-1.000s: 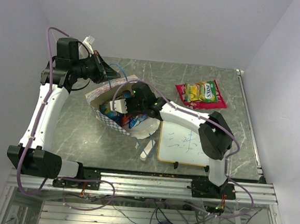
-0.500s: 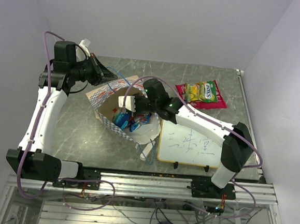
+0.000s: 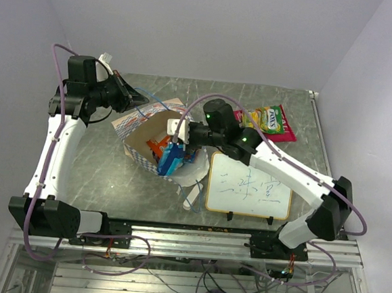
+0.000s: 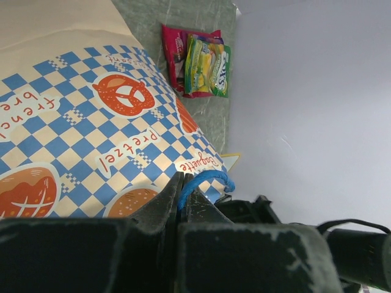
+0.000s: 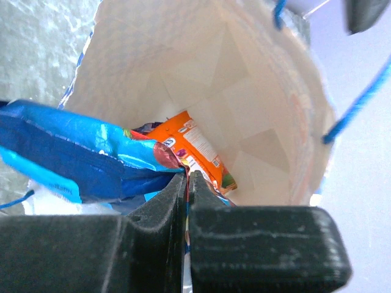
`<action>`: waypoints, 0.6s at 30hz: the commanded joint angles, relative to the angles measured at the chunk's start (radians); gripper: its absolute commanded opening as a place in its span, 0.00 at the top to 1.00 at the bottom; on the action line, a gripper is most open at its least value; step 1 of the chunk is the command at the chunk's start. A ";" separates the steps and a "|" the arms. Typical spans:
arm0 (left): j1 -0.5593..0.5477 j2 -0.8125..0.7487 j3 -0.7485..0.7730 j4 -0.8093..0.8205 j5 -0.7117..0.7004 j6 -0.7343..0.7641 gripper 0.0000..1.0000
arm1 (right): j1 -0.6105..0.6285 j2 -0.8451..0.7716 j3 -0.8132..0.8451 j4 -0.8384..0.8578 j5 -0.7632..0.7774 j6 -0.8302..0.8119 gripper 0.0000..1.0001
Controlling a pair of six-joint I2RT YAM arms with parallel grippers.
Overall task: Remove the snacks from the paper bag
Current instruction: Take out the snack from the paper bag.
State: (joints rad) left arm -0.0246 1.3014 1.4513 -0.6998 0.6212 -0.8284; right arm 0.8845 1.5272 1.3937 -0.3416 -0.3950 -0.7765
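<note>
The paper bag [image 3: 138, 126] lies tilted on the table, mouth open toward the right. My left gripper [image 3: 137, 98] is shut on its blue cord handle [image 4: 204, 179] and holds the bag's top edge up. My right gripper [image 3: 180, 140] is shut on a blue snack packet [image 3: 170, 159] and holds it over the bag's mouth; the packet [image 5: 85, 162] hangs to the front of the fingers. An orange packet [image 5: 198, 149] lies deep inside the bag [image 5: 256, 104]. A pink-red and a yellow-green packet [image 3: 264, 121] lie on the table at the back right, also in the left wrist view [image 4: 198, 60].
A framed whiteboard [image 3: 250, 187] with blue writing lies at the front right. A white eraser block [image 3: 192, 198] lies by its left edge. The bag's own side shows white at its mouth.
My right gripper has pulled back out of the bag and up, with the blue packet now in its grip. My left gripper has moved the handle slightly to the left.
</note>
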 commanded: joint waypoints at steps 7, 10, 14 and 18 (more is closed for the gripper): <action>0.009 0.019 -0.016 0.005 -0.042 -0.005 0.93 | -0.004 -0.132 0.172 0.126 -0.022 0.129 1.00; 0.009 0.027 -0.020 -0.002 -0.046 0.001 0.93 | -0.004 -0.147 0.216 0.122 0.016 0.124 1.00; 0.009 0.042 0.008 -0.030 -0.069 0.027 0.93 | -0.026 -0.210 0.203 0.184 0.080 0.102 1.00; 0.009 0.057 0.058 -0.072 -0.111 0.069 0.93 | -0.099 -0.239 0.232 0.222 0.083 0.122 1.00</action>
State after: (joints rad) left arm -0.0238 1.3437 1.4506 -0.7273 0.5667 -0.8131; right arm 0.8516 1.3739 1.5448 -0.3305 -0.3511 -0.6651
